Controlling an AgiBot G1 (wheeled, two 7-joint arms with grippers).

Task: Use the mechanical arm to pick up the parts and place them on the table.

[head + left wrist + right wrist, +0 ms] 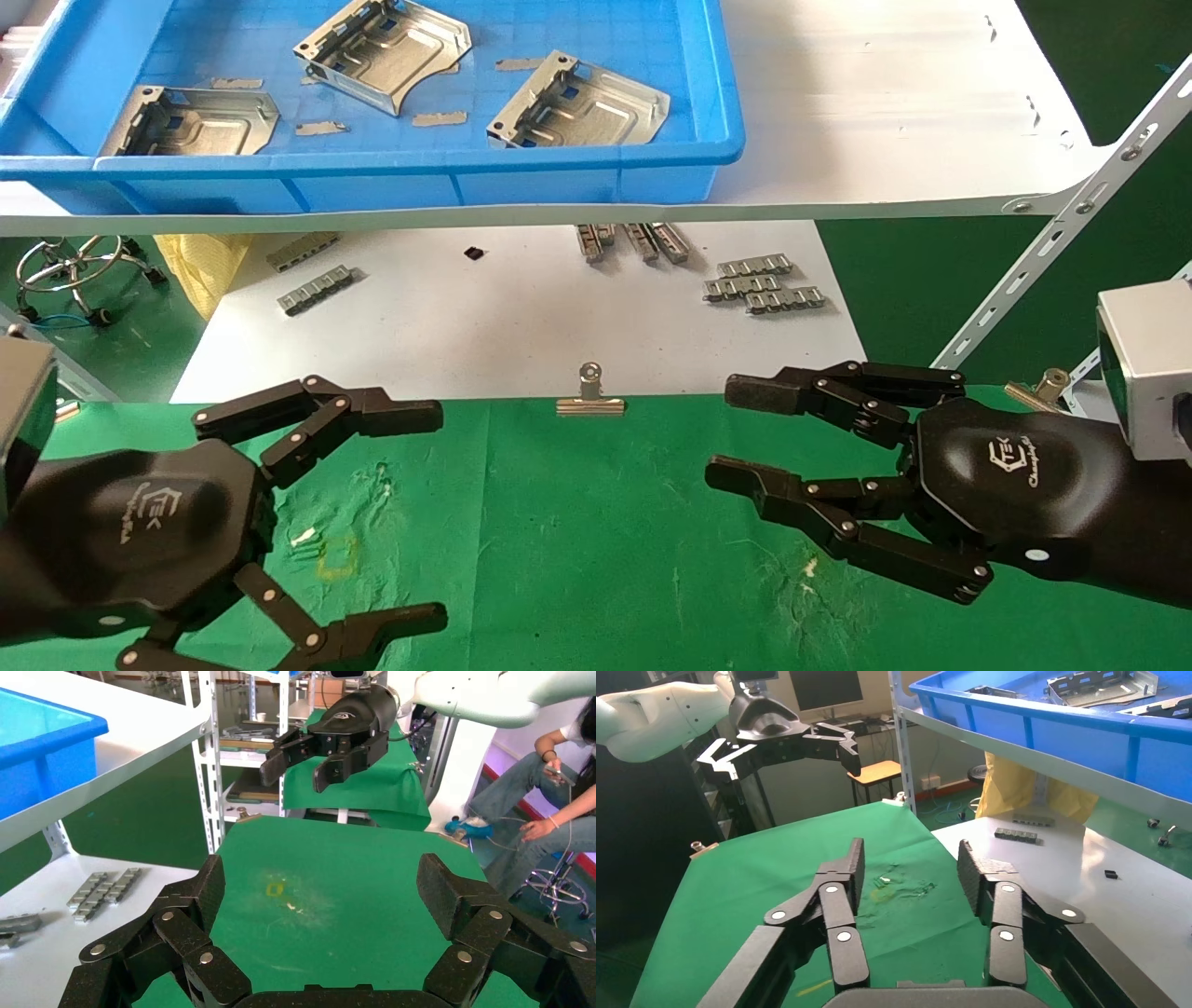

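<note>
Over the green desk (596, 550): both arms hover with nothing carried, a likely ready pose before any reach.
Left pincer (372, 513): raised at the near left corner, fingers (184, 918) spread wide, released and empty.
Blue tray (559, 182): sits on the raised white shelf (885, 112) beyond the desk, so a reach must go up and forward.
Parts (384, 51): three silver plates lie flat and well apart inside the tray, none lifted yet, which probably leaves room for fingers around each.
Ridged strips (764, 284): scattered on the lower white board (484, 326), apparently not wanted.
Right pincer (736, 433): above the desk's right side, fingers (843, 903) parted, released, pointing inward.
</note>
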